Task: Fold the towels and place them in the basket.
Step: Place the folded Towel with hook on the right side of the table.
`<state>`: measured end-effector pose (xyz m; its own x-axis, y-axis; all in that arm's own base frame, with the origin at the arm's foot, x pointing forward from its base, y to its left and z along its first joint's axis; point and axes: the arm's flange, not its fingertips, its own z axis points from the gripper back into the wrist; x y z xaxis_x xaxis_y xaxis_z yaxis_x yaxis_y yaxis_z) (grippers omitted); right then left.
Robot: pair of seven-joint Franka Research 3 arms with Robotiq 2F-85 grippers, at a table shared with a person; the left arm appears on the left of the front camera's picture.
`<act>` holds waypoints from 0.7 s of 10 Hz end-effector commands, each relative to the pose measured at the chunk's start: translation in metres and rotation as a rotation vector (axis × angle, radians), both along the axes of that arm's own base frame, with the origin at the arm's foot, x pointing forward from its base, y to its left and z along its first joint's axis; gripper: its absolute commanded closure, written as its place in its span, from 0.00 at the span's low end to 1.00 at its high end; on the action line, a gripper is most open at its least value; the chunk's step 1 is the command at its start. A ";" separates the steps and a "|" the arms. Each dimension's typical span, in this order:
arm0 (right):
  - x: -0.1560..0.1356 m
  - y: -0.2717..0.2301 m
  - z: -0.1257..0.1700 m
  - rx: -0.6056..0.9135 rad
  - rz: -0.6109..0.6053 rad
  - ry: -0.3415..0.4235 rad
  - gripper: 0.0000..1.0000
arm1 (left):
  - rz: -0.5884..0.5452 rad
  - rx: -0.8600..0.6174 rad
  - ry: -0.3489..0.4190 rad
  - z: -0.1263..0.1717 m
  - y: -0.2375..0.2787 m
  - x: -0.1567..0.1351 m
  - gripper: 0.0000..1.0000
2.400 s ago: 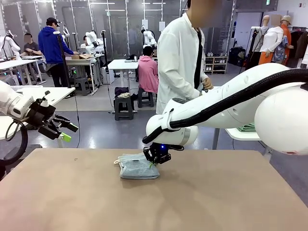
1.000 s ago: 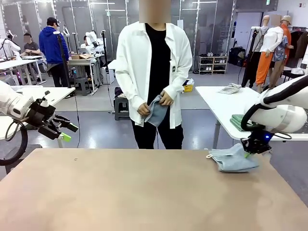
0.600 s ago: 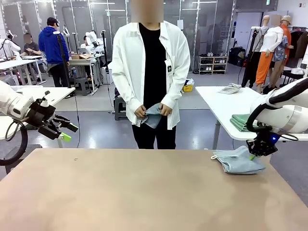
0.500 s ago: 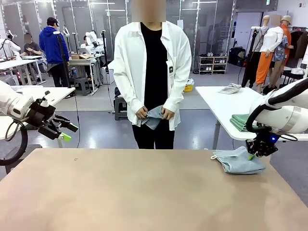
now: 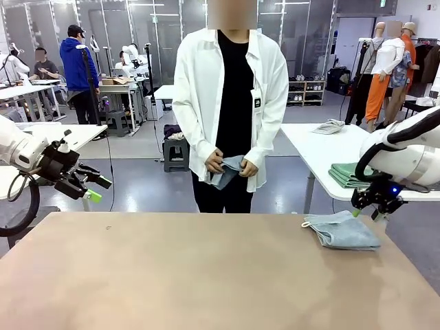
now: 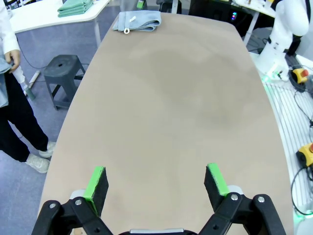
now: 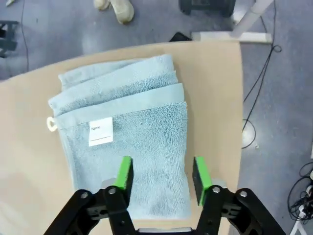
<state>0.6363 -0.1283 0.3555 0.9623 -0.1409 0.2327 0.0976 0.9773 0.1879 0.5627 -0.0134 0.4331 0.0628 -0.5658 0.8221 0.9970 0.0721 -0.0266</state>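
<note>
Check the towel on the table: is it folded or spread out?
Folded. The towel lies as a compact rectangle, stacked layers showing along one edge in the right wrist view.

1. The room is bright, with even white light from above.
2. The table has only soft, pale shadows on it.
3. The front view looks sharp, near and far.
4. In the left wrist view the table's edges bend like in a round mirror.
5. In the right wrist view the towel is sharp, and its fluff shows.
</note>
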 end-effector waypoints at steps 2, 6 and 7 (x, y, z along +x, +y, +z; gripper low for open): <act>-0.047 0.002 0.087 -0.019 0.058 -0.091 0.11 | -0.002 0.000 -0.003 0.001 -0.001 0.000 0.00; -0.159 0.021 0.260 -0.023 0.113 -0.228 0.11 | -0.002 0.000 -0.003 0.001 -0.001 0.000 0.00; -0.180 0.027 0.283 -0.017 0.146 -0.254 0.11 | -0.002 0.000 -0.003 0.001 -0.001 0.000 0.00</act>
